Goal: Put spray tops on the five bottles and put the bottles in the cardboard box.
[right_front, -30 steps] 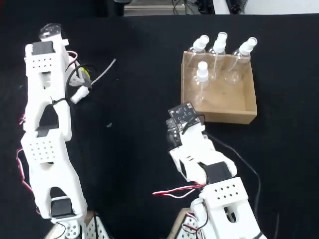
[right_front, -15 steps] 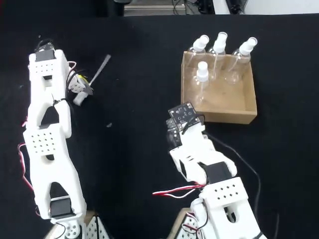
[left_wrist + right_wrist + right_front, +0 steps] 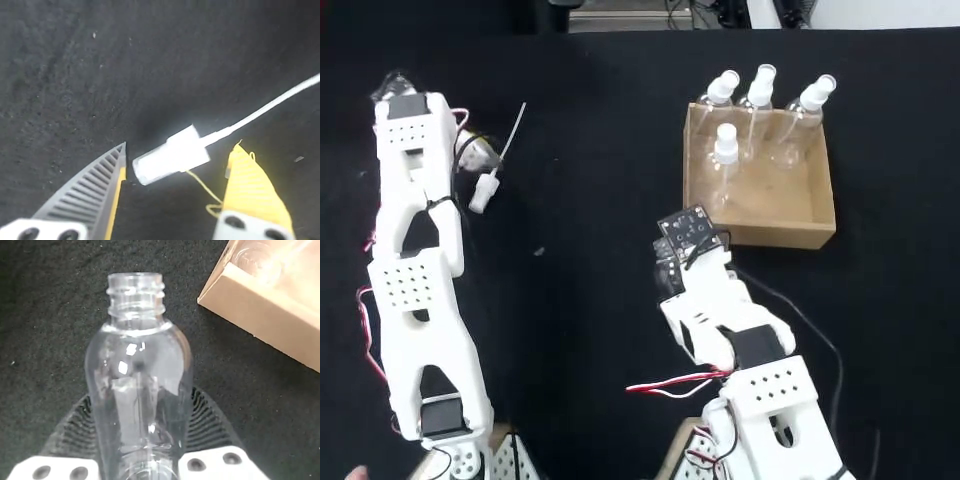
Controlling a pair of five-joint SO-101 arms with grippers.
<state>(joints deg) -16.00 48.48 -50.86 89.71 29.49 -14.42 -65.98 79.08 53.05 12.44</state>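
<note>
The spray top (image 3: 170,156) is lying on its side on the black table (image 3: 590,150), at the upper left of the high view, just beside the left arm. The left pincer (image 3: 179,150) is standing wide open around it, one jaw on each side and neither touching it. The top looks small, light and hard, so it is likely to skid or roll if only one jaw is meeting it. Its thin tube (image 3: 270,107) is trailing off to one side and looks bendy, a poor place to grip. The stout white collar is offering the best hold, squeezed across its round body with the tube left free to enter a bottle neck.

The right pincer (image 3: 140,412) is clasping the clear bottle (image 3: 137,360) low on its body, the open threaded neck pointing to the top of the right wrist view. The bottle looks empty, thin-walled and smooth, so a hard squeeze may be denting it.

Four capped bottles (image 3: 750,120) are standing in the cardboard box (image 3: 780,237) at the upper right.
</note>
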